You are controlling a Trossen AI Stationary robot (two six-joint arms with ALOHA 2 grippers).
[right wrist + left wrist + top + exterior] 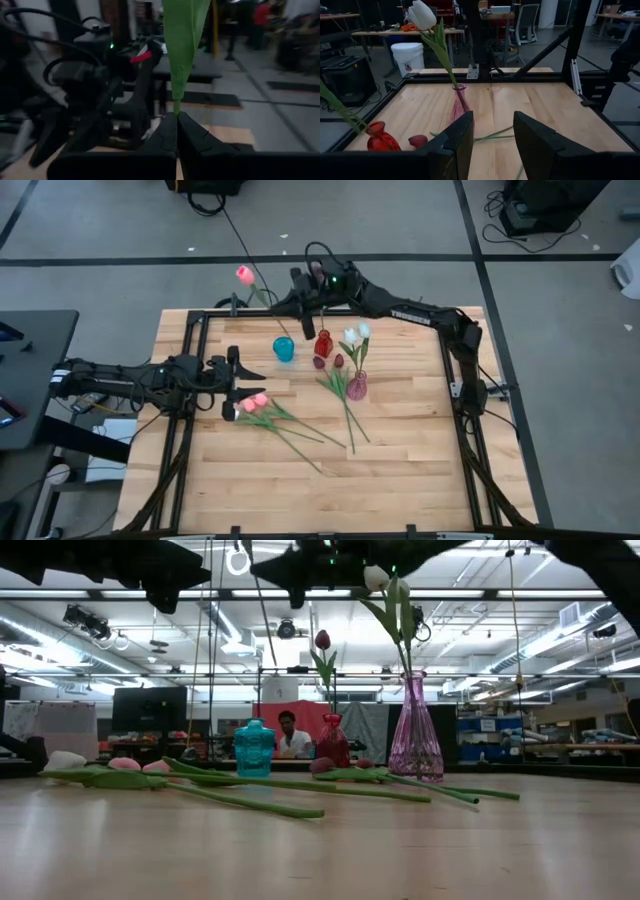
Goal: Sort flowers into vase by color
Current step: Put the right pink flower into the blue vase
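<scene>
Pink petals catch my eye first: the pink tulip (245,275) hangs beyond the far edge of the wooden tabletop (400,470), its stem slanting from the head back toward the right hand (300,305). From above I can't make out that hand's fingertips under the arm, but my right wrist camera shows its two fingers pressed together on a green leaf (181,45), with the flower head cut off above the picture.

The left hand (243,380) hovers over the left part of the tabletop, fingers (457,145) spread with nothing between them.

Two more pink tulips (255,403) lie flat just beside it, heads toward the left hand, stems running diagonally toward the near right. The pink glass vase (357,387) holds white tulips (357,333) whose stems stand upright in the low camera. The red vase (323,343) holds one dark red tulip (322,639), also upright. Two dark red tulips (328,362) lie on the tabletop between the red and pink vases, stems trailing toward the near side; where they cross the other stems I can't separate them. The teal vase (284,349) stands left of the red one; I can't tell whether anything is in it.
</scene>
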